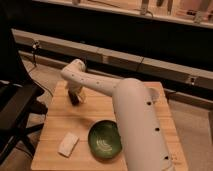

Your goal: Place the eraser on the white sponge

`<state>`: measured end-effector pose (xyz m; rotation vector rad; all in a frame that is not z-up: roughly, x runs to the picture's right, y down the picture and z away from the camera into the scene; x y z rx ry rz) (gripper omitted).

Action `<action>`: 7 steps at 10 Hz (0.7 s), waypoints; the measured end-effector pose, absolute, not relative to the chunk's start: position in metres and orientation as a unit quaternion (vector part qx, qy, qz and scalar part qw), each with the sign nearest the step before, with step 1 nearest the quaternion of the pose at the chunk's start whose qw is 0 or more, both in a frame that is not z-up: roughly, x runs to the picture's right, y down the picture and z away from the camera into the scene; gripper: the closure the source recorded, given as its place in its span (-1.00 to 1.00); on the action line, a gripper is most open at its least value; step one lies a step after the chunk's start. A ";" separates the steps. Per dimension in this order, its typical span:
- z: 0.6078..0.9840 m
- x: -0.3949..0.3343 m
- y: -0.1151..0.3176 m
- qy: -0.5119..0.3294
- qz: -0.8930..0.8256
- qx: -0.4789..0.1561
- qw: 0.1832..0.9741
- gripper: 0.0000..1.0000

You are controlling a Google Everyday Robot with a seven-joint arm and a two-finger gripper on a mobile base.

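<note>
The white sponge point(68, 144) lies flat near the front left corner of the wooden table point(60, 120). My white arm reaches from the front right across the table to its far left part. My gripper point(75, 98) hangs there, pointing down at the tabletop, well behind the sponge. A dark shape sits at the gripper's tip; I cannot tell whether it is the eraser. The eraser does not show clearly anywhere else.
A green bowl point(105, 139) sits right of the sponge, next to my arm. A white cup point(152, 93) peeks out behind the arm at the right. A black office chair point(15, 107) stands left of the table. A dark counter runs along the back.
</note>
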<state>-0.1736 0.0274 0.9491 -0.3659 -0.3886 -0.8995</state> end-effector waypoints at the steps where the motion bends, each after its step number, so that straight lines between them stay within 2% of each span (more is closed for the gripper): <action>1: 0.954 -0.169 0.027 -0.190 -0.432 -0.175 0.864 -0.60; 7: 0.967 -0.201 0.033 -0.213 -0.532 -0.175 0.801 -0.60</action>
